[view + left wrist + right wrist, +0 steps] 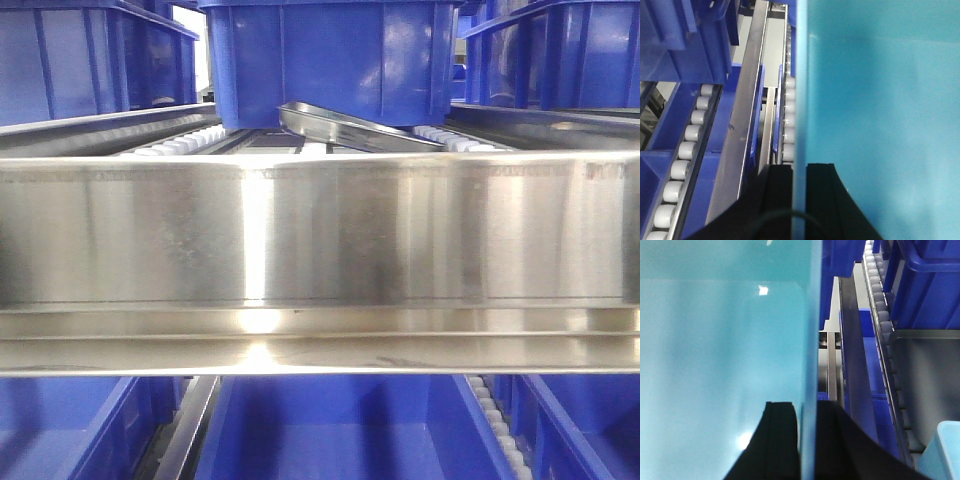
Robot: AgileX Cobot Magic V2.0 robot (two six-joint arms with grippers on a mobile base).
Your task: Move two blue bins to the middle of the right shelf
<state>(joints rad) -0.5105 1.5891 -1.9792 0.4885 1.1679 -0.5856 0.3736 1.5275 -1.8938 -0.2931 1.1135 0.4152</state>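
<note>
A blue bin [330, 60] stands at the top centre of the front view, its base on the shelf's roller lane. In the left wrist view my left gripper [799, 167] is shut on a light-blue bin's left wall [800, 100], one black finger on each side; the bin's inside [880, 100] looks cyan. In the right wrist view my right gripper [807, 407] is shut on the bin's right wall [810, 315], with the inside [720, 340] to its left. Neither gripper shows in the front view.
A wide steel shelf beam [320, 250] fills the front view. White roller tracks [180, 143] and a slanted metal guide [340, 125] lie under the blue bin. Other blue bins stand left [90, 60], right [580, 50] and below [330, 430]. A grey bin [925, 380] sits right in the right wrist view.
</note>
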